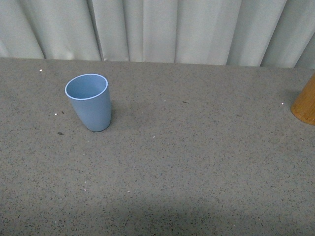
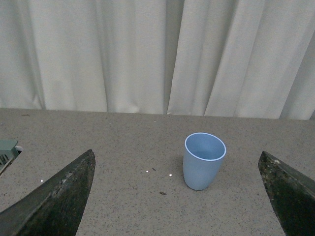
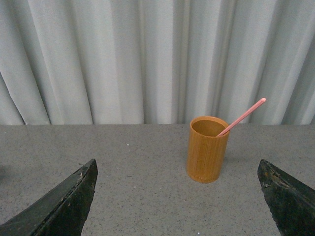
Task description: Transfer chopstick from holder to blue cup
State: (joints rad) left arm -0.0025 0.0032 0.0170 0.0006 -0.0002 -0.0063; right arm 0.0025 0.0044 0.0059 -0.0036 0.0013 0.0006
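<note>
The blue cup (image 1: 90, 102) stands upright and empty on the grey table at the left of the front view. In the left wrist view the blue cup (image 2: 203, 160) lies ahead of my open left gripper (image 2: 177, 196), well beyond its dark fingers (image 2: 59, 196). The orange-brown holder (image 3: 207, 148) stands upright ahead of my open right gripper (image 3: 177, 196), a salmon-pink chopstick (image 3: 242, 117) leaning out of it. In the front view only a slice of the holder (image 1: 305, 103) shows at the right edge. Neither arm appears in the front view.
A pale pleated curtain (image 1: 157, 29) hangs along the table's far edge. The speckled grey tabletop (image 1: 197, 162) stretches between cup and holder. A small pale object (image 2: 6, 150) sits at the edge of the left wrist view.
</note>
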